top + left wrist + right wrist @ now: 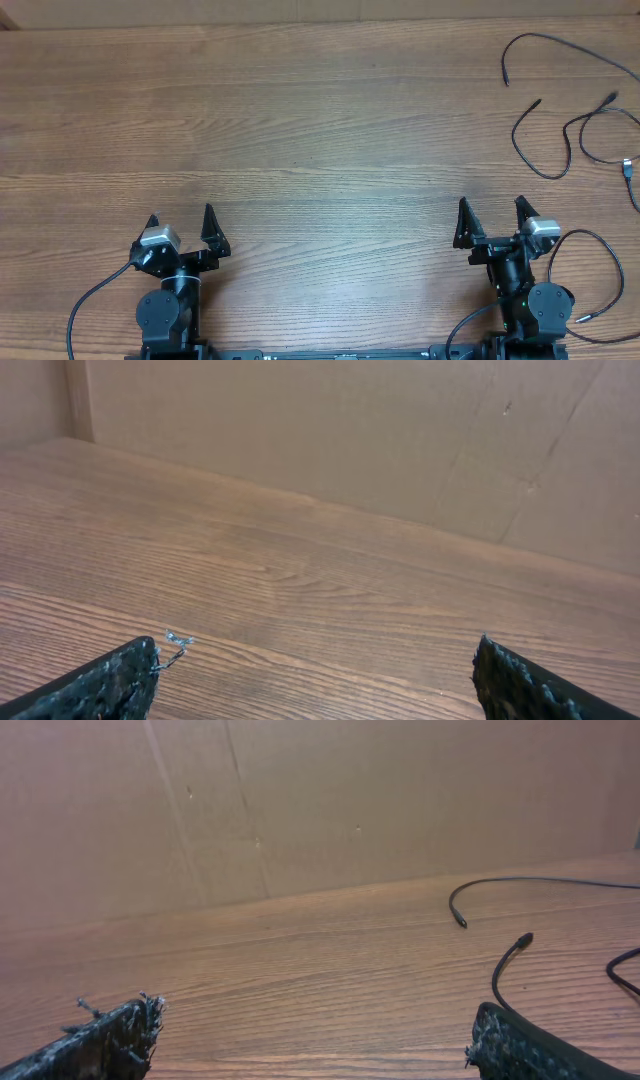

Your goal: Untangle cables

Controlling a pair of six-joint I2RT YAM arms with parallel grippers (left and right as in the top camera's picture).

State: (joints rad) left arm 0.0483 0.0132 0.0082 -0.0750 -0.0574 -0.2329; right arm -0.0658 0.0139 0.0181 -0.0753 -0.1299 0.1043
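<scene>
The cables lie as separate thin black strands at the table's far right. One cable (560, 42) arcs along the back, with its plug end at the left. A second cable (545, 173) loops below it, and a third cable (600, 160) runs off the right edge. My right gripper (491, 201) stands open in front of them, holding nothing. In the right wrist view, the right gripper (315, 1012) is spread wide, with the back cable (520, 880) and the looping cable (497, 975) ahead at the right. My left gripper (180, 213) (315, 650) is open over bare wood, far from the cables.
A thin black cord (600, 240) loops beside the right arm's base (530, 305). A thicker black wire (95, 295) trails from the camera on the left gripper. A brown cardboard wall (350, 430) stands along the table's back edge.
</scene>
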